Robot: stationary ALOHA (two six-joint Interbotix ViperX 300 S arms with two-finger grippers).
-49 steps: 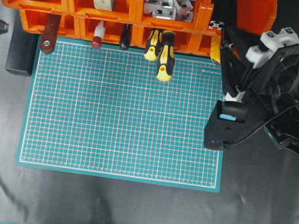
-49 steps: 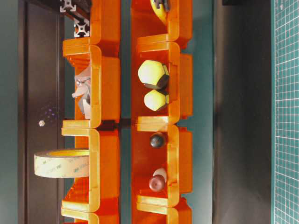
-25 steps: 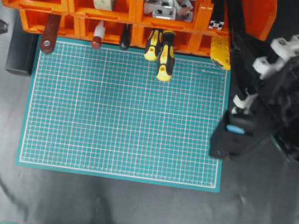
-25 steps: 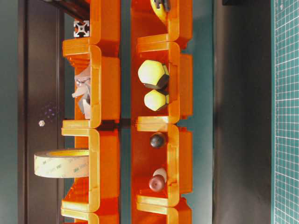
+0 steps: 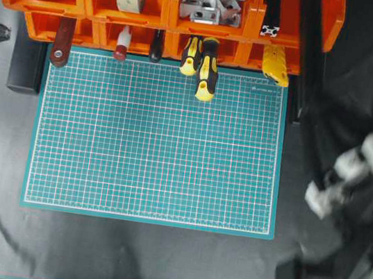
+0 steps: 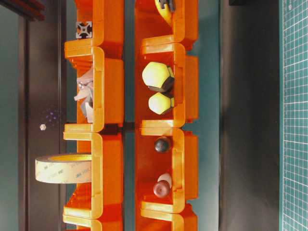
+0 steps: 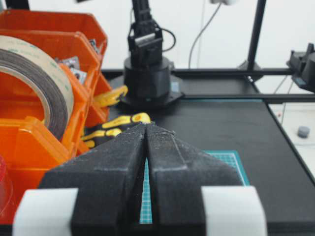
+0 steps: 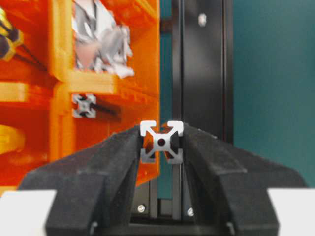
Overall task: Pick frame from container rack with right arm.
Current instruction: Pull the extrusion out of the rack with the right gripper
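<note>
In the overhead view the right arm [image 5: 362, 162] is a blurred shape at the right side of the table, and its gripper cannot be made out there; a long dark blurred streak running up from it toward the container rack [image 5: 157, 9] is perhaps the held bar, but I cannot be sure. Another frame [image 5: 271, 12] lies in the top right bin of the rack, far up and to the left of the arm, with its slotted end at the bin's front. The green cutting mat [image 5: 158, 142] lies to the left of the arm, and two yellow-and-black screwdrivers [image 5: 204, 65] stick out of the lower row over its top edge. In the table-level view no gripper is seen; the slotted square end of that binned frame [image 6: 83, 30] shows at the top bin, and a tape roll [image 6: 62, 168] sits in a bin further down. In the left wrist view the left gripper [image 7: 145, 129] has its fingers pressed together with nothing between them; the rack is to its left and the mat lies beyond and below the fingertips. In the right wrist view the right gripper [image 8: 161, 142] is clenched on the frame [image 8: 162, 141], whose end stands between the two fingertips, touching both. The orange rack is behind it, to the left of the gripper.
</note>
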